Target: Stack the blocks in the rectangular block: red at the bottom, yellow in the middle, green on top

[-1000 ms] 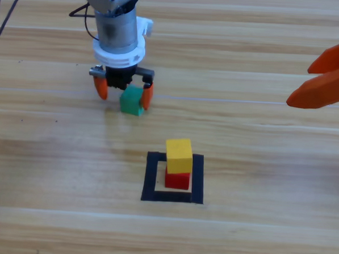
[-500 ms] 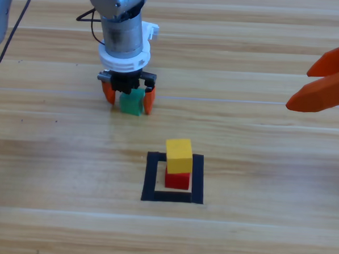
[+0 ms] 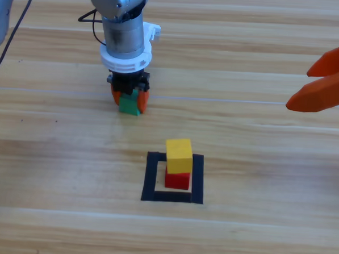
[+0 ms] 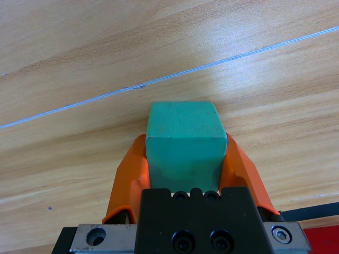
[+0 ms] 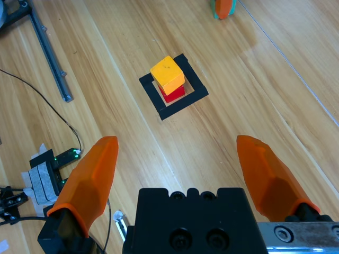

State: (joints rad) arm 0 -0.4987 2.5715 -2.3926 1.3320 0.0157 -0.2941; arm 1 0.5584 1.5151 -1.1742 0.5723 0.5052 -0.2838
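Left gripper [image 3: 129, 97] clamps the matte teal-green cube [image 4: 185, 145] on the table

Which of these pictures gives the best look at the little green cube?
The left wrist view: the green cube fills the middle, clamped between the left gripper's orange jaws. The high view shows it small and half hidden under that gripper. The right wrist view shows only a sliver at the top edge.

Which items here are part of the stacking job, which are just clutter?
Job: green cube clamped in left gripper; yellow cube on red cube inside black tape square.
Clutter: right gripper waiting open at the right edge; cables and metal rail on the table.
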